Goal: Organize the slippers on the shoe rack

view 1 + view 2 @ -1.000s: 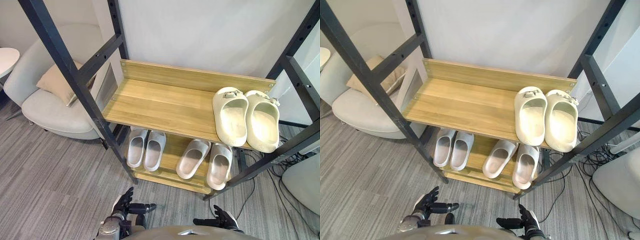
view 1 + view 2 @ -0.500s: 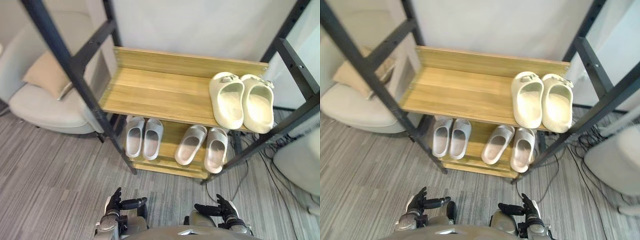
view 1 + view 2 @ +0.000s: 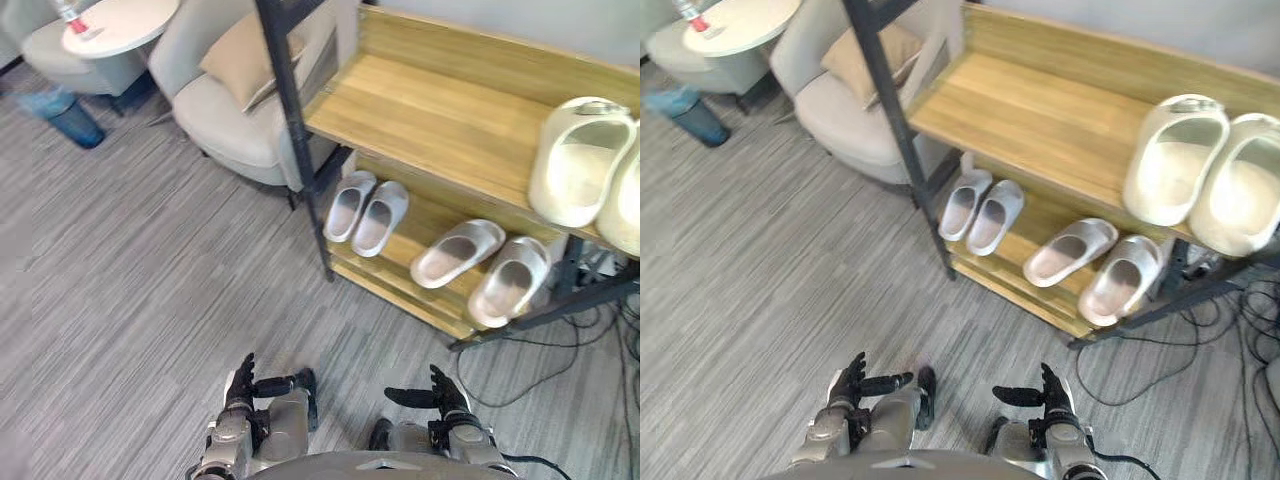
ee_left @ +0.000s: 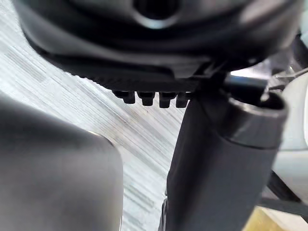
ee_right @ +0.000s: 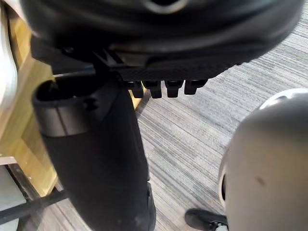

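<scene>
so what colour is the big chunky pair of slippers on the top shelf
Cream. The chunky foam slippers show best in the right eye view.

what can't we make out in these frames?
Back of lower shelf: hidden under upper shelf, both eye views.
Outer cream slipper: cut off by right edge, left eye view.
Bottle on round table: cut off by top edge, both eye views.
Rack, wrist views: mostly blocked by left hand and right hand.

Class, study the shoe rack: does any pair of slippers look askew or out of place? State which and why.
The beige pair at the lower shelf's right looks askew: its slippers splay apart, while the grey pair beside it and the cream pair above sit neatly together.
</scene>
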### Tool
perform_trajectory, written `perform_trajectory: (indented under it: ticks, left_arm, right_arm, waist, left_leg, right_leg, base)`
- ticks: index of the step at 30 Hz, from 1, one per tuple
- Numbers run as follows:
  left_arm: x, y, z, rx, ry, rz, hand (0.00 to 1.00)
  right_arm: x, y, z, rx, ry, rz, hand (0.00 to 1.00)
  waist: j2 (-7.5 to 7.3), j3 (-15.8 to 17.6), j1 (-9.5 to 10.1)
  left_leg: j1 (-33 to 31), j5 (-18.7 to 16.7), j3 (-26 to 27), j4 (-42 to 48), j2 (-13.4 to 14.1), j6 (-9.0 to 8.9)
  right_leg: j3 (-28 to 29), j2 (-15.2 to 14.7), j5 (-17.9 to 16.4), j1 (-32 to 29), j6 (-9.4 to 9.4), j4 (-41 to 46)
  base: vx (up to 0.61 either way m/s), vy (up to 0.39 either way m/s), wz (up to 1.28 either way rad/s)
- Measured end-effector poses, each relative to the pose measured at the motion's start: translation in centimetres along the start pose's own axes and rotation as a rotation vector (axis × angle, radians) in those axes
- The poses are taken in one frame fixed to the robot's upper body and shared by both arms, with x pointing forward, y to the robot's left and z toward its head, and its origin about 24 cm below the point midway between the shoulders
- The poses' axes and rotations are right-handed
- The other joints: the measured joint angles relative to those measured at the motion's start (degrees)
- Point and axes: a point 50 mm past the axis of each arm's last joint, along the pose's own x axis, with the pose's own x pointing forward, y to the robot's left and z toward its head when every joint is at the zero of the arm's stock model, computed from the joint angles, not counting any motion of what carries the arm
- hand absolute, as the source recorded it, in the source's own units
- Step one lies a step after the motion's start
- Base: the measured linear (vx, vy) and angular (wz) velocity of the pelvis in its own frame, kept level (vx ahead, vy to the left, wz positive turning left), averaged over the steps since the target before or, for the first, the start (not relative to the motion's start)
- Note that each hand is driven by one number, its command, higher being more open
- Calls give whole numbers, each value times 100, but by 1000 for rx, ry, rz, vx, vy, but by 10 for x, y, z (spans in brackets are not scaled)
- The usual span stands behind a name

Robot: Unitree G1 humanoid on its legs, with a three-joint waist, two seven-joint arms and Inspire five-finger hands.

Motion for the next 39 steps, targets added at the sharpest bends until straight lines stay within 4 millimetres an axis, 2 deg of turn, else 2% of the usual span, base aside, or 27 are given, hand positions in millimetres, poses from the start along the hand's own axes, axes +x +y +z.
perform_trajectory:
  ticks: [1,2,3,6,8,9,10,11,12,13,16,17,19,21,24,25,26,27,29,30,31,33,34,35,37,38,39]
  left_arm:
    - [0,-1,0,5,0,-3,100]
    - [0,2,0,45,-5,-7,100]
    - [0,6,0,83,-6,-7,100]
    - [0,7,-4,111,15,-13,100]
    - [0,8,-6,112,19,-10,100]
    - [-1,11,-7,119,26,-11,100]
    - [-1,11,-7,118,26,-13,100]
    - [0,10,-7,118,27,-14,100]
    - [-1,11,-7,119,27,-12,100]
    - [-1,11,-7,122,28,-11,100]
    - [-1,14,-9,126,33,-3,100]
    - [-1,14,-10,122,35,0,100]
    - [-2,13,-10,115,37,2,100]
    - [-2,12,-11,104,38,6,100]
    - [-3,12,-13,102,46,7,100]
    - [-3,12,-14,103,48,7,100]
    - [-3,13,-15,103,51,12,100]
    - [-5,13,-19,83,65,20,100]
    - [-5,12,-22,47,71,29,100]
    - [-5,11,-21,9,70,40,100]
    - [-5,12,-21,-14,68,51,100]
    - [-4,12,-17,-32,52,65,100]
    - [-4,12,-14,-30,44,61,100]
    - [-1,11,-6,-30,15,57,100]
    - [1,11,0,-25,-2,57,100]
    - [3,10,5,-19,-15,53,100]
    - [3,8,6,-12,-17,48,100]
  right_arm:
    - [1,0,2,-5,-4,5,100]
    - [1,5,3,0,-3,23,100]
    - [-1,13,1,8,3,42,100]
    - [-1,17,1,11,1,48,100]
    - [-2,20,-2,16,12,55,100]
    - [-3,24,-4,22,16,65,100]
    - [-4,24,-5,21,23,70,100]
    - [-3,23,-5,13,24,73,100]
    - [-2,23,-3,-3,20,80,100]
    - [-2,25,1,-1,12,86,100]
    - [-2,26,2,-3,5,90,100]
    - [-2,27,4,-4,-6,94,100]
    - [-1,26,6,-5,-15,95,100]
    - [0,26,10,-22,-28,99,100]
    - [1,26,15,-43,-42,105,100]
    - [1,26,14,-46,-41,106,100]
    - [0,25,9,-46,-27,105,100]
    - [-1,24,6,-46,-18,104,100]
    - [0,23,9,-47,-26,101,100]
    - [0,26,10,-47,-27,108,100]
    - [0,27,9,-52,-23,114,100]
    - [-2,36,9,-56,-25,142,100]
    - [-2,38,11,-60,-30,146,100]
    - [0,40,20,-70,-55,151,100]
    - [1,40,22,-70,-59,149,100]
    - [0,38,18,-70,-50,143,100]
    - [-1,38,15,-71,-43,141,100]
  waist:
    - [38,-24,9]
    - [-149,-127,-4]
    - [-279,-200,-22]
    - [-293,-191,-63]
    - [-391,-236,-20]
    - [-470,-272,-60]
    - [-489,-272,-60]
    - [-483,-255,-64]
    - [-463,-234,-55]
    - [-437,-212,-57]
    - [-413,-198,-95]
    - [-409,-196,-94]
    - [-399,-189,-94]
    - [-357,-165,-111]
    - [-358,-163,-205]
    - [-409,-195,-221]
    - [-452,-241,-243]
    - [-424,-307,-232]
    - [-249,-343,-197]
    - [-194,-285,-178]
    - [-160,-270,-165]
    - [-158,-228,-60]
    - [-174,-218,-40]
    - [-219,-180,-17]
    - [-284,-137,-20]
    - [-290,-110,-45]
    - [-285,-111,-48]
  left_leg:
    - [-9,25,117,-95,1,67]
    - [30,302,87,-475,-219,163]
    - [231,501,31,-1031,-375,118]
    - [587,149,443,-1063,-390,167]
    - [792,286,305,-1395,-711,353]
    - [833,259,115,-1521,-977,453]
    - [847,218,40,-1524,-1076,513]
    - [894,182,-43,-1488,-1167,571]
    - [973,128,-208,-1417,-1234,655]
    - [1039,95,-350,-1387,-1248,707]
    - [1223,48,-906,-1396,-1245,778]
    - [1306,22,-1143,-1424,-1264,818]
    - [1405,3,-1324,-1479,-1288,845]
    - [1569,-63,-1606,-1524,-1289,828]
    - [1838,-284,-2093,-1564,-1304,777]
    - [1892,-469,-2390,-1457,-1376,731]
    - [1923,-710,-2704,-1240,-1446,685]
    - [1912,-849,-2879,-1083,-1379,596]
    - [1542,-968,-2615,-301,-1271,-216]
    - [1191,-1016,-2104,600,-1164,-708]
    - [1028,-1041,-1673,1082,-999,-701]
    - [721,-1243,-407,2151,-244,-339]
    - [648,-1282,-236,2166,-138,-279]
    - [305,-1370,133,1837,69,-214]
    - [96,-1340,369,1341,103,-175]
    - [-61,-1049,719,776,175,-47]
    - [-94,-899,845,623,203,17]
  right_leg:
    - [-122,5,13,7,22,48]
    - [-290,-30,75,62,80,-164]
    - [-532,-131,217,226,219,-538]
    - [-973,-258,322,614,303,-630]
    - [-1108,-503,241,714,475,-523]
    - [-1273,-785,110,708,613,-188]
    - [-1312,-967,93,684,622,149]
    - [-1275,-1229,124,559,572,759]
    - [-1093,-1451,292,378,283,1493]
    - [-881,-1492,448,241,55,1906]
    - [-162,-1131,44,-120,174,2432]
    - [129,-849,-140,-366,242,2279]
    - [393,-601,-166,-601,285,1927]
    - [865,-172,-131,-949,334,1299]
    - [1586,296,238,-1359,441,493]
    - [1766,320,473,-1429,354,246]
    - [1712,259,901,-1372,168,127]
    - [1564,312,1034,-1247,-45,60]
    - [1182,402,1025,-888,-139,-432]
    - [1075,505,1035,-463,-179,-851]
    - [1019,585,1049,-226,-203,-1067]
    - [858,753,995,484,-288,-1472]
    - [856,752,995,554,-288,-1501]
    - [791,654,987,720,-275,-1617]
    - [592,530,895,834,-126,-1637]
    - [319,471,778,1040,62,-1635]
    - [229,467,747,1105,110,-1632]
  base:
    - [-61,105,83]
    - [-63,101,106]
    - [-40,109,102]
    - [-14,160,77]
    - [-34,207,73]
    - [26,202,71]
    - [59,356,79]
    - [80,308,67]
    - [69,250,72]
    - [83,149,94]
    - [108,92,92]
    - [150,61,81]
    - [146,21,63]
    - [199,-41,59]
    - [232,-135,93]
    - [432,-298,136]
    - [421,-283,145]
    - [423,-249,127]
    - [412,-185,93]
    - [419,-186,66]
    - [392,-170,44]
    - [378,-141,19]
    - [400,-62,12]
    - [316,-4,11]
    - [310,23,42]
    - [330,44,68]
    - [523,129,117]
